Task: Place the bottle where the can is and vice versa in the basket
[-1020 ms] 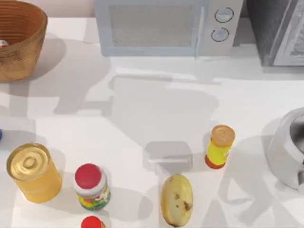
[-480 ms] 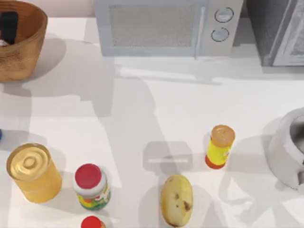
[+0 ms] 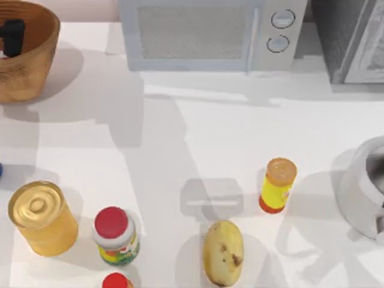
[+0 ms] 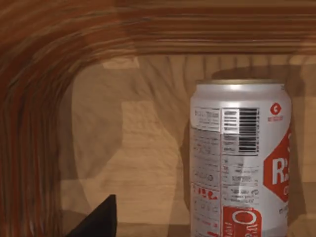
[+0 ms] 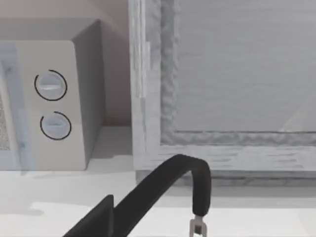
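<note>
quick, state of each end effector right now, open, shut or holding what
Left end effector: down inside the basket, next to the can; open or closed cannot be told.
Right end effector: near the microwave; open or closed cannot be told.

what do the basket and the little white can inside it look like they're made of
The basket looks like wood with a warm brown, matte finish: grain lines run around its wall, as the left wrist view also shows. The can looks like thin metal, probably aluminium: a glossy white printed skin with a barcode and red label, soft highlights, and a dull golden rim on top.
</note>
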Controlling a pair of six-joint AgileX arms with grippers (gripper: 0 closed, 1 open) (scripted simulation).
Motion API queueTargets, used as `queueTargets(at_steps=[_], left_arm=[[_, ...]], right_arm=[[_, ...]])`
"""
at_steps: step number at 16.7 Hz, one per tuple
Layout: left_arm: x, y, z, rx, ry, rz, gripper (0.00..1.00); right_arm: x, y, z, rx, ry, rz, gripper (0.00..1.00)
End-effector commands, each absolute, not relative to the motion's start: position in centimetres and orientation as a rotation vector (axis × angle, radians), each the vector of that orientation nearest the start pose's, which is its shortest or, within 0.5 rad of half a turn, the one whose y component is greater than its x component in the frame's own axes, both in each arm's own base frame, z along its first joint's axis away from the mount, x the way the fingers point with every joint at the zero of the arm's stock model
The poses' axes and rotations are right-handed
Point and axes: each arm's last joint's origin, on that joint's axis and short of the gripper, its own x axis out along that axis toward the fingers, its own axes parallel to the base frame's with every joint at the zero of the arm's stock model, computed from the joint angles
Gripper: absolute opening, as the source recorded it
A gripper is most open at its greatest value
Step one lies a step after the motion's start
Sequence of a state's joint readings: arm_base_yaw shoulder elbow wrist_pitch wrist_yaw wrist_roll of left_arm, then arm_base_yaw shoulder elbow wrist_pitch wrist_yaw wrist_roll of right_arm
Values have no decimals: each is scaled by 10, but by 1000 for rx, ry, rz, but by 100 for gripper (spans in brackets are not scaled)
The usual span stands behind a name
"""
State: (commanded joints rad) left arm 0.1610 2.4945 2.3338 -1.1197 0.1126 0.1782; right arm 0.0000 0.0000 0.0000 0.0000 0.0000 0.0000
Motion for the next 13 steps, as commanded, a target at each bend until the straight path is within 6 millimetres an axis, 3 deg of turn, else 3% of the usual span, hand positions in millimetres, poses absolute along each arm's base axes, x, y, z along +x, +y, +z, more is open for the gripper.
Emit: queueTargets(at_steps=[6,10,13], left_arm=[[525,86,133,-30,1267,-49,100],[526,86,129,-30,1267,-49,100],[526,86,129,-30,1267,-49,77]], right_arm=[[106,-1,160,0,0,0,100],[106,-1,160,0,0,0,100],[106,-1,160,0,0,0,100]])
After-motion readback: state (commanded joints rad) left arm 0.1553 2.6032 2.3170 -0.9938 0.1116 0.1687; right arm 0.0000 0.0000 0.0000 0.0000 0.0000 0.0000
